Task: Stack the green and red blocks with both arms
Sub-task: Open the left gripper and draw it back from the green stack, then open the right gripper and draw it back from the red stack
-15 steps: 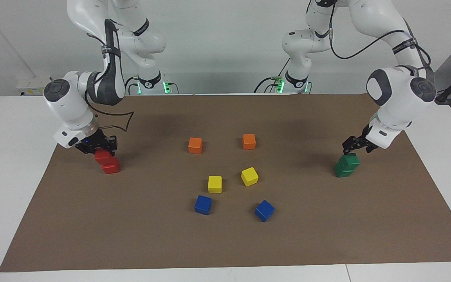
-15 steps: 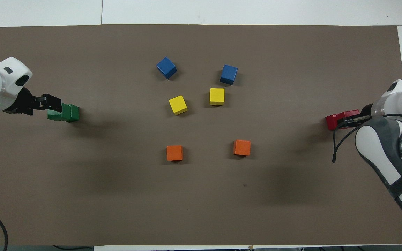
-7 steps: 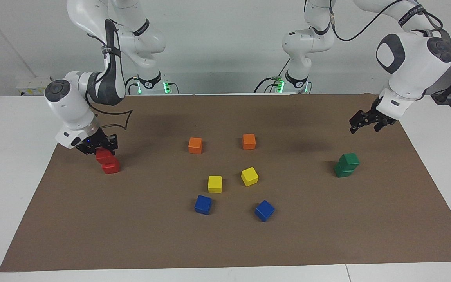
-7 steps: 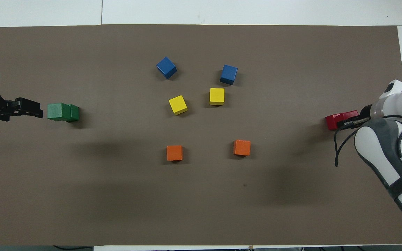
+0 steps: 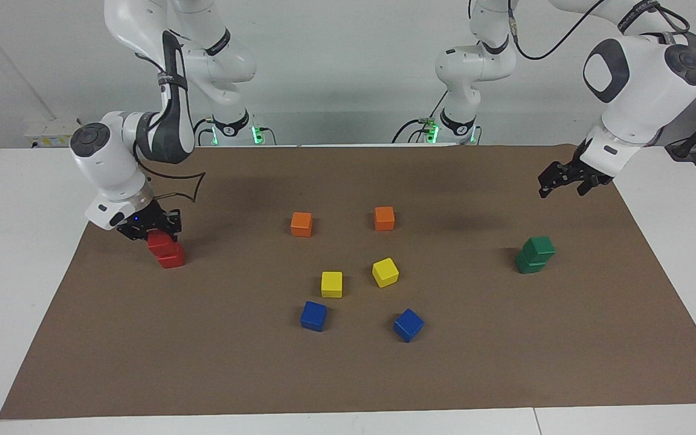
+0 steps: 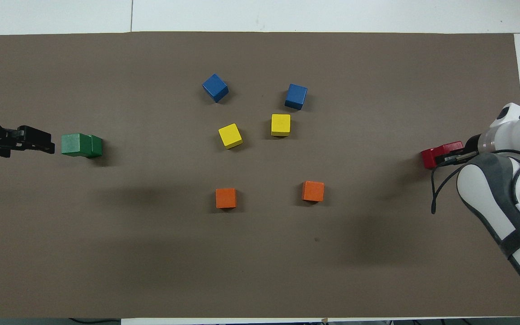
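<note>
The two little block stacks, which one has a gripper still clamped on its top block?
The red stack: the right gripper is shut on its upper cube. The green stack stands free, with the left gripper raised and open.

Only partial white lettering, "WA", reads on the right arm (image 6: 508,212)'s grey band.

Two big white jointed arms are showing rounded glossy shells, with dark grey caps sitting on the joints. The right arm (image 5: 124,163) is wearing a dark grey padded sleeve along its forearm, strapped with a black band, and a thin black cable is looping off it. The left arm (image 5: 638,78) is carrying a black cable and a black band with white lettering. Green lights are glowing at both bases. Small black grippers are finishing each wrist.
</note>
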{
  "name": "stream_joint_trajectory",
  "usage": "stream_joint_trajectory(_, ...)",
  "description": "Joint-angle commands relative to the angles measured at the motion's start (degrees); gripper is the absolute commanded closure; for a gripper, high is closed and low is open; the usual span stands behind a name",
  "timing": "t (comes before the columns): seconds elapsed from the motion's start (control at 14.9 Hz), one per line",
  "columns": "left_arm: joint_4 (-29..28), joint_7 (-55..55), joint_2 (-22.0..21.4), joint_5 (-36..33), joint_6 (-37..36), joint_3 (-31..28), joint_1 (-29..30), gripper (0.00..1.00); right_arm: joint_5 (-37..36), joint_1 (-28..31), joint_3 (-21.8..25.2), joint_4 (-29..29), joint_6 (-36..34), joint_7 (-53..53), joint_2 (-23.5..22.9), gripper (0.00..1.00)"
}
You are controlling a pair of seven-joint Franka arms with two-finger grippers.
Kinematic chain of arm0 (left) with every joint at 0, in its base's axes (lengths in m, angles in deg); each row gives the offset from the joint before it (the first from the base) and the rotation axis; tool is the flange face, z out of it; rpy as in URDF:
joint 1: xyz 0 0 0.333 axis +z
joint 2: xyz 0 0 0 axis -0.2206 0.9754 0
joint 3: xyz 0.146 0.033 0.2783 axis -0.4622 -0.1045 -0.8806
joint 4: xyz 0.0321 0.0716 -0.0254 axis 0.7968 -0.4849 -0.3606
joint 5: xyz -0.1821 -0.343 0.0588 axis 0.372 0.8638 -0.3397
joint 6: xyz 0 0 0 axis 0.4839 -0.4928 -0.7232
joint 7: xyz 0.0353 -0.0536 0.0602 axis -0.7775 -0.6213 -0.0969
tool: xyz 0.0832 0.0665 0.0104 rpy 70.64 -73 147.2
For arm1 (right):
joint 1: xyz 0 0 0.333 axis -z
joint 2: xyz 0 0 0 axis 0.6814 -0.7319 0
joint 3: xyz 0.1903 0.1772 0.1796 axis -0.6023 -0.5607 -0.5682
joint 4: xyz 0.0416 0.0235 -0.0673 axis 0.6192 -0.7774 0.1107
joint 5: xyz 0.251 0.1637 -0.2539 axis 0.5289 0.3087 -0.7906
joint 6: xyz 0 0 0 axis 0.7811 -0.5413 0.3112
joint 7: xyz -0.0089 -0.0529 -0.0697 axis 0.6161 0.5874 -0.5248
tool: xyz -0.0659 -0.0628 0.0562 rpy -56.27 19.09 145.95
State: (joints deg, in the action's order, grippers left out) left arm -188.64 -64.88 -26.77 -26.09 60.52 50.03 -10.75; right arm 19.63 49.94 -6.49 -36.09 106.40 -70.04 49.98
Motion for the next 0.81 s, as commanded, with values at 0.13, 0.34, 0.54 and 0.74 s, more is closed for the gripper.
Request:
stream_joint_trajectory(0.13,1.0,-0.01,0.07,0.22,-2.69,-4.61,-5.24,0.0,-0.57,0.66,-0.54,-0.7,1.26,-1.58,-0.06,1.0)
stream_joint_trajectory(0.34,0.48,-0.01,-1.24,0.22,-3.74,-4.26,-4.63,0.0,-0.65,0.66,-0.54,-0.79,1.26,-1.49,-0.06,1.0)
stream_joint_trajectory(0.54,-0.23,-0.09,-2.04,0.22,-3.92,-4.08,-4.55,0.0,-0.65,0.75,-0.54,-0.79,1.26,-1.58,-0.76,1.0)
stream_joint_trajectory(0.74,-0.32,-0.09,-2.56,0.22,-4.0,-4.0,-4.55,0.0,-0.57,0.84,-0.54,-0.79,1.26,-1.49,-0.76,1.0)
